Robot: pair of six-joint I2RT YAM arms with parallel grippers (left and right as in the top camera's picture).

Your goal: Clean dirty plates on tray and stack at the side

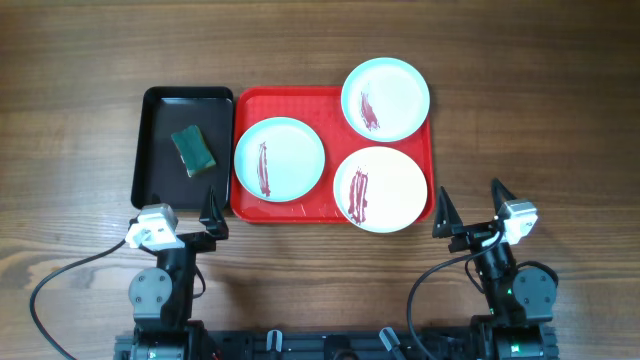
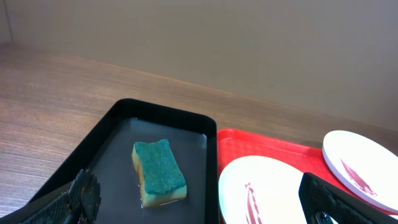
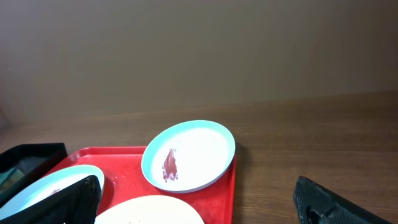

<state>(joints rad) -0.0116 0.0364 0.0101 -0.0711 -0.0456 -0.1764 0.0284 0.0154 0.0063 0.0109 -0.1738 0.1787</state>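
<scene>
Dark wood-grain table (image 1: 320, 50) — plain beige wall (image 3: 199, 50) behind, soft even light thruout.

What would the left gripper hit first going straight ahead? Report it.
Probably the beige wall, if the open left gripper passes above the black tray and the green sponge. Its height is unclear, so whether it clears them can't be told.

Three plates (image 1: 279, 156), one red tray (image 1: 290, 103), one black tray (image 1: 165, 120), one sponge (image 1: 193, 150)
</scene>
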